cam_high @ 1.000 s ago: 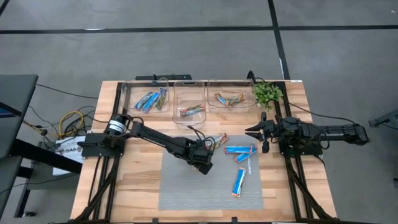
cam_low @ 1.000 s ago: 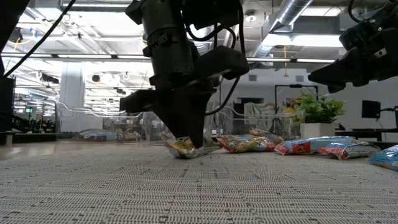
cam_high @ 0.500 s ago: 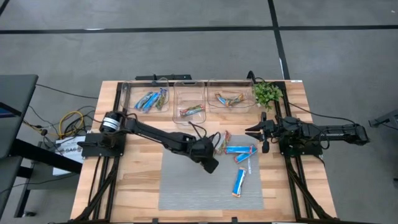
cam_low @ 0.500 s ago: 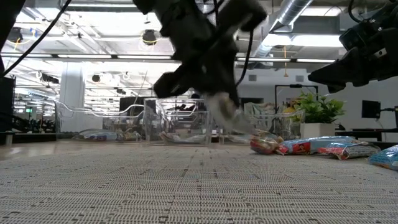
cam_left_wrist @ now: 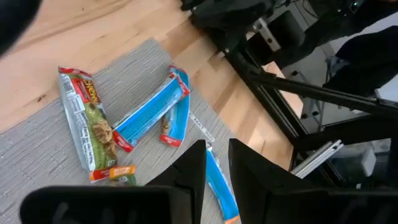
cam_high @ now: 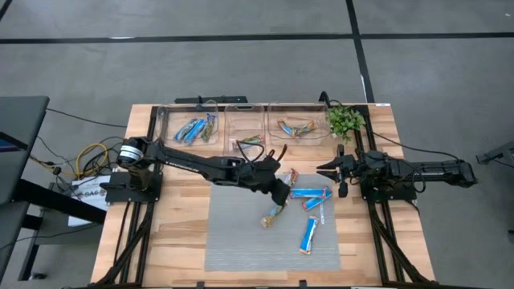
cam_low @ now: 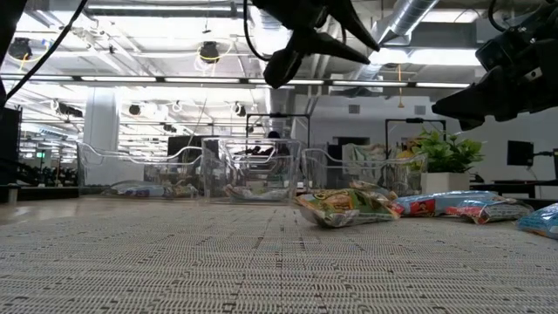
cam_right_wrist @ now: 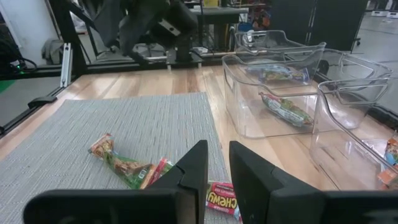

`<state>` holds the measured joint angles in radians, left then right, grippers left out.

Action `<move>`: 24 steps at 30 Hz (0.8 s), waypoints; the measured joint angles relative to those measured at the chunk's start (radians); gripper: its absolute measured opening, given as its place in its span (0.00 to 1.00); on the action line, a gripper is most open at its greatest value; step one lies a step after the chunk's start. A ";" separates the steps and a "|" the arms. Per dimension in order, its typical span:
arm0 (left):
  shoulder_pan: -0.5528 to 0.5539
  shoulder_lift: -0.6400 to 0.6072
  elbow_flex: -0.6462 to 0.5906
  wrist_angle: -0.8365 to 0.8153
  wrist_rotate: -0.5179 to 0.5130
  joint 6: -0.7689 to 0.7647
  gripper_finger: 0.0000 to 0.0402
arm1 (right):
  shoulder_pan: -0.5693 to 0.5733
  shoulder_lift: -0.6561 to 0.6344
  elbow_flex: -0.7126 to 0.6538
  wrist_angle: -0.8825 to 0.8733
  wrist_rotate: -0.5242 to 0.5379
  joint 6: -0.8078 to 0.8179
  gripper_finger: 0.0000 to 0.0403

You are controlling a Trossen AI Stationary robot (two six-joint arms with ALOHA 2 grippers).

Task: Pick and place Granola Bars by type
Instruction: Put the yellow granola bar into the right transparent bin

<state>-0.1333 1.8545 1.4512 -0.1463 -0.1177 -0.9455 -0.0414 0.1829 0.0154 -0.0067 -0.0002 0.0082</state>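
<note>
While 3 clear bins (cam_high: 245, 128) are already holding sorted Granola Bars (cam_high: 309, 195), roughly 5 are lying on the mat (cam_high: 233, 241), left gripper (cam_high: 283, 191) hovering narrow-jawed and empty, right gripper (cam_high: 331, 170) waiting, narrow-jawed.

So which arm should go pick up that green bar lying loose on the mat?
Probably the left. The left gripper hangs raised close beside the green bar, with nothing between them. The right gripper waits at the mat's right edge, farther off, with the blue bars lying in between.

Three clear bins (cam_high: 243, 127), potted plant (cam_high: 345, 120), grey mat (cam_high: 241, 237), wooden table (cam_high: 181, 217)
</note>
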 joint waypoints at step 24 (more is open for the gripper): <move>-0.054 0.046 0.000 -0.225 0.038 -0.064 0.32 | 0.000 0.000 0.000 0.000 0.000 0.000 0.15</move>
<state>-0.1878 1.9001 1.4508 -0.3717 -0.0794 -1.0097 -0.0411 0.1829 0.0154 -0.0067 0.0002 0.0085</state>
